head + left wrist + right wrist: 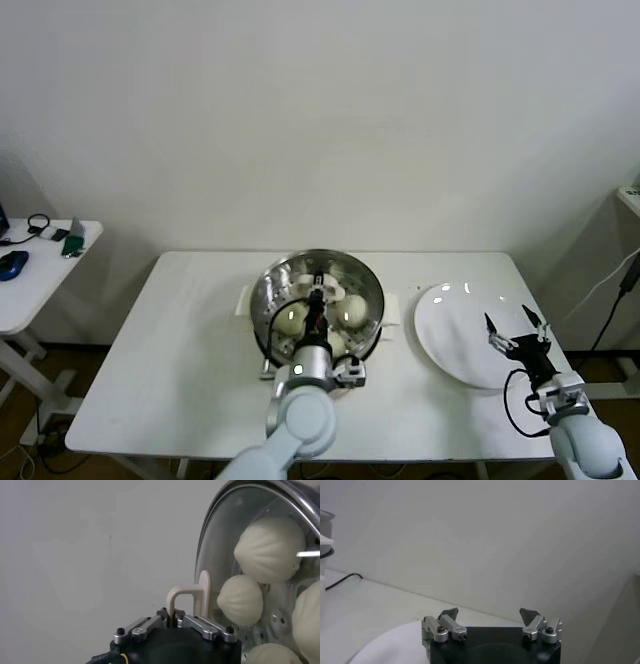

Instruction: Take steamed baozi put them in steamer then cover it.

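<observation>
The steamer (pixel 372 292), a shiny steel pot on a cream base, stands mid-table. A round glass lid (pixel 283 285) lies over it. Through the glass I see several cream-white baozi (pixel 353 309) inside. My left gripper (pixel 315 306) is over the pot's middle, shut on the lid's cream handle. In the left wrist view the left gripper (pixel 173 614) pinches the thin loop of the handle (pixel 188 596), with the lid's glass (pixel 220 540) and baozi (pixel 270 547) just beyond. My right gripper (pixel 517 326) hovers open and holding nothing over the white plate (pixel 450 320); the right gripper (pixel 490 615) shows widely spread jaws.
The white plate (pixel 385 645) lies bare to the right of the steamer. The white table (pixel 170 360) has free surface on its left half. A small side table (pixel 40 260) with a mouse and cables stands far left. A wall closes the back.
</observation>
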### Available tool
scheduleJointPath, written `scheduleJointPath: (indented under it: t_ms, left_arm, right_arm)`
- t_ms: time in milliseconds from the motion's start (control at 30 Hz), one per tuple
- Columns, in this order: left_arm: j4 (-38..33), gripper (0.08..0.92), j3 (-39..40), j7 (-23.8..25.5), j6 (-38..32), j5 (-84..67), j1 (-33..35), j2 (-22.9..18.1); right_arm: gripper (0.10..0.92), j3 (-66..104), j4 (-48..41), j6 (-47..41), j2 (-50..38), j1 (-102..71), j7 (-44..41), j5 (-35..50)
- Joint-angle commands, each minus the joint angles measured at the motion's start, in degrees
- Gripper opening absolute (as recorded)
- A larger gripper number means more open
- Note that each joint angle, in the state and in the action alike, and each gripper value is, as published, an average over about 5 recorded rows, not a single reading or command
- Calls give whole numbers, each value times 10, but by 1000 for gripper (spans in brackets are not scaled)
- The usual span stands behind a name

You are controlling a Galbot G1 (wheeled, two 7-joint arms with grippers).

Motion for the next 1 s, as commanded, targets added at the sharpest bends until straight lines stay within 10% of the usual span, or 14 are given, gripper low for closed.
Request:
scheduleJointPath:
  t_ms: [33, 267, 1000]
  left_arm:
    - [6, 147, -1, -3, -9, 0, 1, 0]
    - [-10, 183, 4, 4, -3, -12, -1, 3]
    - [-210, 792, -11, -3, 23, -141, 65, 130]
  right_arm:
    - [823, 3, 2, -1, 0, -1, -5, 1]
    - [823, 9, 6, -10, -1, -2, -9, 14]
    - [823, 9, 0, -27, -5, 5, -13, 23]
